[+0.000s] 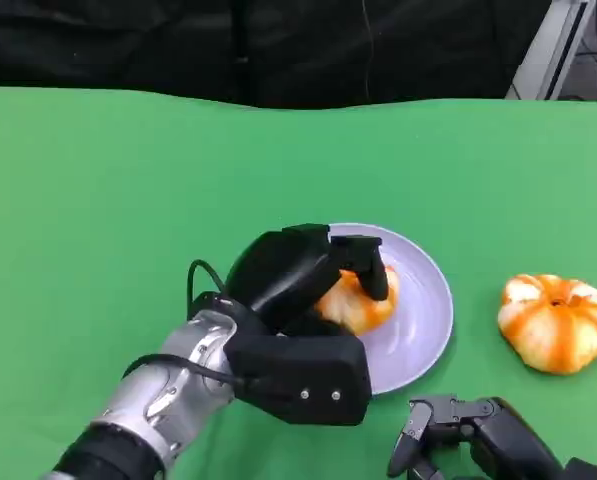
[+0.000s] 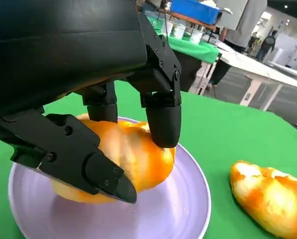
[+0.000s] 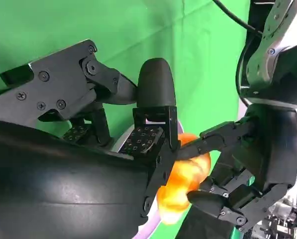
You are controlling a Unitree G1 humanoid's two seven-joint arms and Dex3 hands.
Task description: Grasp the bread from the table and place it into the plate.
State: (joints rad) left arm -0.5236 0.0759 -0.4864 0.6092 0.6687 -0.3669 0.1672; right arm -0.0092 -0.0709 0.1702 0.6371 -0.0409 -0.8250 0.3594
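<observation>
Left hand (image 1: 313,290) gripping bread (image 2: 126,159) over plate (image 1: 428,310); right hand's (image 1: 448,430) grip unclear.

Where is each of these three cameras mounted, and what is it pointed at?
Head view: up on the robot, looking down at the green table; left hand holds bread over the plate; right hand low.
Left wrist view: behind the left hand, facing the held bread.
Right wrist view: behind the right hand, facing the left hand.
All three share that bread.
</observation>
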